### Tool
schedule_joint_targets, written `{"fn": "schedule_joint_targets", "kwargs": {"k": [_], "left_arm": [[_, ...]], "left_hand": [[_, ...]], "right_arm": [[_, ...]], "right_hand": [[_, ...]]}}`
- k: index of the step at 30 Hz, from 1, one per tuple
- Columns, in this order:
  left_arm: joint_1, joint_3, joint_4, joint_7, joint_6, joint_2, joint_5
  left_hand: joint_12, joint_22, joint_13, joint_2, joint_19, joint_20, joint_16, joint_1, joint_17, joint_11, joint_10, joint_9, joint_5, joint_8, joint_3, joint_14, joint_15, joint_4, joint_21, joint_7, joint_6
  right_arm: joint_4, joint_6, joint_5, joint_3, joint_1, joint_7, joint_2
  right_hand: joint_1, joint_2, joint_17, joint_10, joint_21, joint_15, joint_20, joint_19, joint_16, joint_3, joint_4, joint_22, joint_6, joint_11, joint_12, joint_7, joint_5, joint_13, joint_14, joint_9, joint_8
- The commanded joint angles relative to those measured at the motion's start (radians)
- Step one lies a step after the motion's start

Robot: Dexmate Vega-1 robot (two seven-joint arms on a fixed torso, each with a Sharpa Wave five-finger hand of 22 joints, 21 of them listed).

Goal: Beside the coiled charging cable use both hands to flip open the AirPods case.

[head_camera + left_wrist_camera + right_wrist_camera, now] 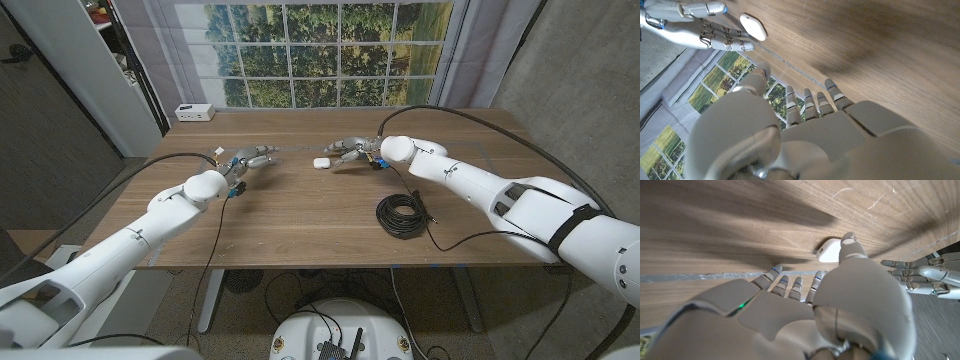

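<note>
Case (321,161) lying closed on the counter (300,215), toward the far side, between the two hands, well apart from the coiled cable (403,216) nearer the front edge. Right hand (352,152) just beside the case, fingers apart, holding nothing; thumb tip (848,244) close over the case in the right wrist view, contact not confirmable. Left hand (245,159) further off to the other side, fingers spread, also empty; case visible beyond its fingertips (812,97) in the left wrist view. Step in hand, by judgement: closing in on the case with the right hand, with no grasp yet made. For a clean result: bring the left hand in low along the counter until both hands flank the case; pin the lower body with one hand, thumb and finger on opposite sides, below the lid seam; keep that pinch light enough not to squirt the smooth, rounded shell away. Locate the seam and hinge side before applying force; orientation not readable from these views. Lift the lid edge opposite the hinge with a fingertip of the other hand, pushing up and back in an arc. Avoid pressing down on the lid. Small white box (194,112) at the far left edge, clear of the work.
</note>
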Motion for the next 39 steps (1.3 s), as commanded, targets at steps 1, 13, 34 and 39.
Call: {"fn": "schedule_joint_targets", "kwargs": {"k": [1, 13, 34, 39], "left_arm": [[0.006, 0.002, -0.02, 0.003, 0.023, 0.004, 0.005], [0.004, 0.001, -0.014, -0.005, 0.019, 0.007, 0.003], [-0.018, 0.011, -0.002, -0.019, -0.027, -0.006, 0.02], [-0.038, 0.018, 0.002, -0.033, -0.042, -0.013, 0.031]], "left_hand": [[0.006, 0.001, 0.0, -0.002, 0.004, 0.001, 0.007, 0.009, 0.003, 0.0, -0.005, 0.002, -0.003, 0.002, -0.009, -0.006, -0.002, 0.002, -0.005, 0.001, 0.013], [0.008, 0.002, -0.002, -0.002, 0.005, 0.003, 0.007, 0.016, 0.003, 0.004, -0.008, 0.002, -0.003, 0.004, -0.02, -0.01, -0.002, 0.005, -0.013, 0.007, 0.026], [0.011, 0.003, -0.004, -0.002, 0.007, 0.008, 0.008, 0.018, 0.003, 0.002, -0.012, 0.003, -0.003, 0.008, -0.039, -0.017, 0.002, 0.011, -0.025, 0.019, 0.054], [0.012, 0.003, -0.005, -0.001, 0.007, 0.008, 0.008, 0.018, 0.003, 0.004, -0.014, 0.004, -0.003, 0.008, -0.042, -0.017, 0.002, 0.012, -0.027, 0.02, 0.055]], "right_arm": [[0.286, 0.103, 0.011, -0.052, 0.087, -0.004, 0.129], [0.407, 0.124, 0.059, -0.096, 0.115, -0.011, 0.186], [0.199, 0.08, 0.088, -0.048, 0.019, -0.013, 0.086], [0.069, 0.063, 0.091, -0.013, -0.032, -0.061, 0.026]], "right_hand": [[0.01, 0.0, 0.003, -0.002, -0.001, -0.092, 0.009, -0.002, 0.008, 0.002, -0.003, -0.001, -0.003, -0.001, 0.005, -0.002, 0.004, 0.002, -0.011, 0.0, 0.0], [0.019, 0.002, 0.002, 0.041, -0.019, -0.095, 0.008, 0.016, 0.019, 0.009, -0.004, 0.0, 0.136, 0.002, 0.03, 0.011, 0.006, -0.009, 0.002, -0.01, 0.052], [0.051, 0.017, -0.001, 0.166, -0.027, -0.115, -0.008, 0.065, 0.033, 0.028, -0.006, -0.001, 0.368, -0.008, 0.067, 0.024, 0.009, -0.022, 0.069, 0.017, 0.136], [0.064, 0.021, -0.002, 0.189, -0.026, -0.125, -0.012, 0.083, 0.038, 0.034, -0.009, -0.001, 0.39, -0.019, 0.072, 0.032, 0.008, -0.024, 0.094, 0.029, 0.148]]}}
